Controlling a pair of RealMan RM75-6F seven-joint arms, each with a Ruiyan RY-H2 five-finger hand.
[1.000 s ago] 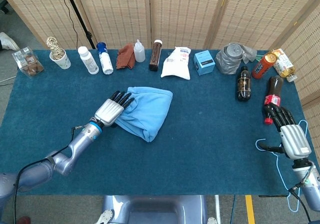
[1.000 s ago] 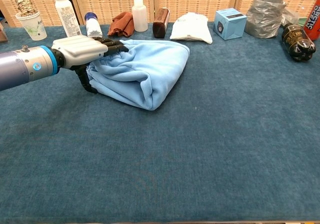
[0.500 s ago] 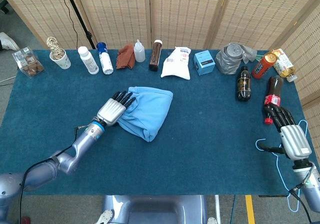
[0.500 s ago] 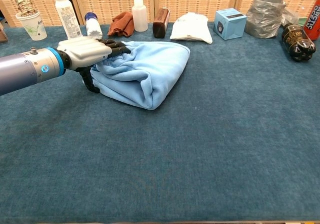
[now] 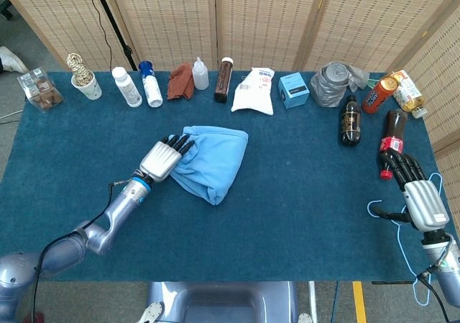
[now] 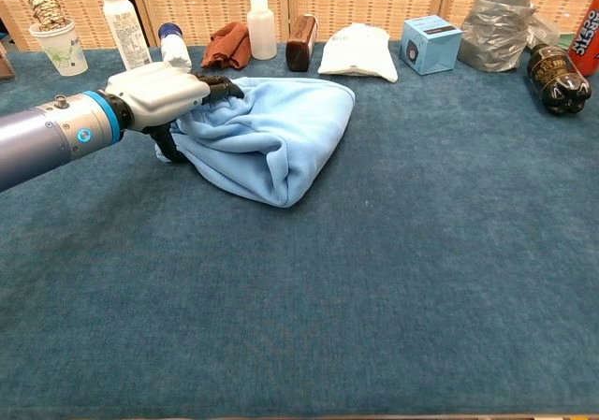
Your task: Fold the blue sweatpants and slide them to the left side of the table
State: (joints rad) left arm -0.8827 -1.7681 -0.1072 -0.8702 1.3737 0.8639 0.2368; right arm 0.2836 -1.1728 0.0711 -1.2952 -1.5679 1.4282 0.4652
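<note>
Here, your left hand (image 5: 162, 160) rests on the left edge of the blue sweatpants (image 5: 214, 159), which lie as a folded bundle just past its fingertips, spreading away to the right of it on the blue table (image 5: 287, 193). In the chest view the thumb looks tucked under the fabric's edge while the dark fingers (image 6: 222, 86) lie over the top, so it appears to hold a fold of the cloth loosely. How firm that hold is, you cannot tell.

Your right hand (image 5: 419, 192) is well apart at the far right of the table, fingers only slightly curled and holding nothing, with a cola bottle (image 5: 391, 142) just beyond its fingertips.

Expect the sweatpants to be light, soft and floppy. They will not move as one stiff piece; a pull on one corner will likely stretch or undo the fold and leave the thick rolled end behind. The table cloth looks grippy, so expect drag. A better hold is a flat palm pressing on the thick middle of the bundle, or a grip through all layers at the edge nearest your left hand, drawn low and slow.

A row of bottles (image 5: 127, 86) stands beyond your left hand.
</note>
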